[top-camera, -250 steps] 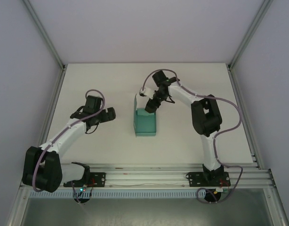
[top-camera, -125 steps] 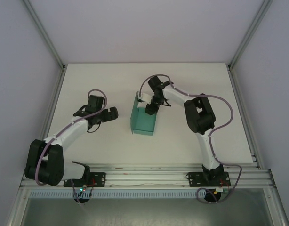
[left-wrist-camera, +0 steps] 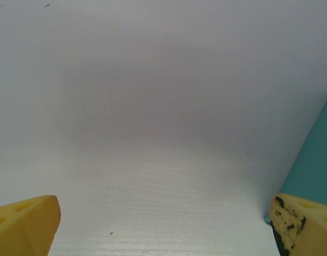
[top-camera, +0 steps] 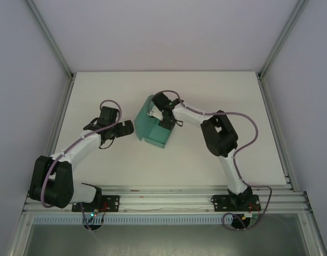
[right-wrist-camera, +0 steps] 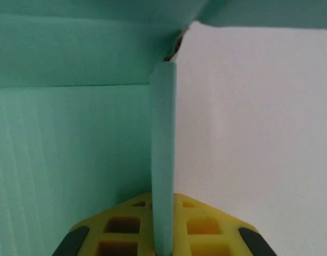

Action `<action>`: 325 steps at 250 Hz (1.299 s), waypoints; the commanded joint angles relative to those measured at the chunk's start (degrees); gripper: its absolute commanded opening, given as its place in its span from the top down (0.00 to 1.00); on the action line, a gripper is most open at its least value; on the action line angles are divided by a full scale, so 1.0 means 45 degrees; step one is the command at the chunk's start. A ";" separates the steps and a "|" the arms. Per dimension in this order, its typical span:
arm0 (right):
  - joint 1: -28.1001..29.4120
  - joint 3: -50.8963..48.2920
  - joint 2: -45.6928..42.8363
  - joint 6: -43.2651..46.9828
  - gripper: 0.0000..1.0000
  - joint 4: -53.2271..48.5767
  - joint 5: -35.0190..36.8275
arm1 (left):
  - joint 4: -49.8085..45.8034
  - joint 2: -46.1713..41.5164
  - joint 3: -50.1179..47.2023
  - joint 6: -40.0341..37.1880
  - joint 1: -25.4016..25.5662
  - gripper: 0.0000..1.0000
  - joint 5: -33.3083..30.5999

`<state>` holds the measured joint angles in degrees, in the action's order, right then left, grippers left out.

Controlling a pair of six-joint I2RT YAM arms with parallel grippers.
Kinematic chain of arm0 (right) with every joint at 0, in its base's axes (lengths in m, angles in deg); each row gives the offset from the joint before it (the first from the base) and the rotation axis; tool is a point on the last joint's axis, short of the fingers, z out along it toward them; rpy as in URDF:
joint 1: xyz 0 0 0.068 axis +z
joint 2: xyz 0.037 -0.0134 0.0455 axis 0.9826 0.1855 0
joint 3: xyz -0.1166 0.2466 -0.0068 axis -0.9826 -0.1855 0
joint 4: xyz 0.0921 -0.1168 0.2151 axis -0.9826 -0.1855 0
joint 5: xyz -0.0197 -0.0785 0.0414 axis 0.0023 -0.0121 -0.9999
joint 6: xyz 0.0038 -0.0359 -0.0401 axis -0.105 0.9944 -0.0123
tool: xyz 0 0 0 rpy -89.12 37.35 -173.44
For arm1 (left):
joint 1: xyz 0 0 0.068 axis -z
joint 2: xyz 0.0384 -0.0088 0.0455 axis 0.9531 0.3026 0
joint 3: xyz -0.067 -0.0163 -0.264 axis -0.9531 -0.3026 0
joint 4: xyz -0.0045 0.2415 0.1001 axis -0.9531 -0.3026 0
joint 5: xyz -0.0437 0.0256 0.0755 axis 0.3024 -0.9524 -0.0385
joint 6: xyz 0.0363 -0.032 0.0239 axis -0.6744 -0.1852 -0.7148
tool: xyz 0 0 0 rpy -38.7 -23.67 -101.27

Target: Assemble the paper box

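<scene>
Two grippers: right gripper [right-wrist-camera: 163, 234] closed narrow on an upright wall [right-wrist-camera: 163, 149] of the paper box [top-camera: 153, 128]; left gripper [top-camera: 127, 128] spread wide, holding nothing
Box place: on the table [top-camera: 99, 90], partly folded
Left gripper place: just beside the box's left edge
Step, by my judgement: steadying the box for folding
Doing it well: grip near the crease, move slowly so the thin card does not buckle

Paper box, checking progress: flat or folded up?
Folded up: the paper box shows standing walls, one pinched edge-on by the right end effector.
</scene>
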<state>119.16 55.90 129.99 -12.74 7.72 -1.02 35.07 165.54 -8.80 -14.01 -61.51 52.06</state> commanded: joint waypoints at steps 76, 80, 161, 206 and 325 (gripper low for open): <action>-0.0145 -0.1124 0.1216 -0.3580 0.96 -0.2227 0.2731 | -0.0621 -0.0899 0.0272 0.0194 -0.0015 0.00 -0.0701; -0.0136 -0.1151 0.1083 -0.3796 0.94 -0.2183 0.2486 | -0.0618 -0.0930 0.0275 0.0202 -0.0024 0.00 -0.0696; 0.0127 -0.3321 -0.1600 -1.1824 0.90 -0.1193 0.1523 | -0.0083 -0.1177 0.0257 -0.0125 -0.0017 0.00 0.0086; 0.0230 -0.4520 -0.3182 -1.3847 0.79 -0.0221 0.1739 | 0.0734 -0.0854 0.0514 -0.0594 -0.0014 0.00 0.1255; -0.0296 -0.5578 -0.7031 -1.0989 0.10 0.2190 0.1586 | 0.1264 0.0922 0.2853 -0.3895 0.0862 0.00 0.3916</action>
<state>119.78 31.31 101.60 -70.49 15.13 6.26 40.44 167.35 -0.76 -23.72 -58.32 65.48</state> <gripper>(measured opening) 0.825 0.997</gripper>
